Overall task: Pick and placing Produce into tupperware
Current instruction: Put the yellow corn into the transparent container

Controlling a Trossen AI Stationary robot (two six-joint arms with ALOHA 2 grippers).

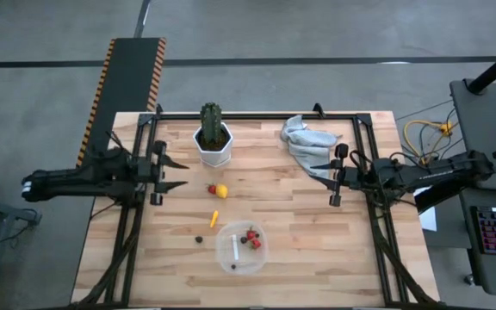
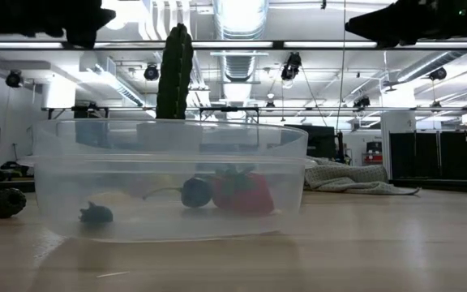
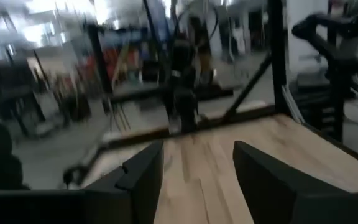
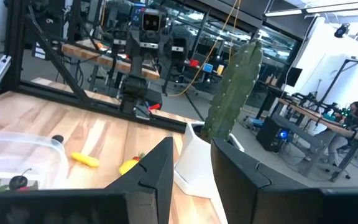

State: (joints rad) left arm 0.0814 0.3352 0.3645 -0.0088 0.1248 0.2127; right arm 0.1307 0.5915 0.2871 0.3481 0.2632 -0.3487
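The clear tupperware (image 1: 240,247) stands near the table's front edge and holds red strawberry pieces (image 2: 242,191) and dark berries (image 2: 194,192). On the wood lie a red piece (image 1: 212,189), a yellow lemon (image 1: 221,190), an orange sliver (image 1: 214,218) and a dark berry (image 1: 199,239). My left gripper (image 1: 177,172) hovers open at the table's left, left of the lemon, raised off the table. My right gripper (image 1: 319,172) hovers at the right, pointing level toward the centre. Its fingers (image 4: 160,174) stand apart with nothing between them.
A tall green cactus (image 1: 213,120) in a white pot (image 1: 213,153) stands at the far middle. A crumpled grey cloth (image 1: 306,139) lies at the far right. A black frame runs along the table's edges.
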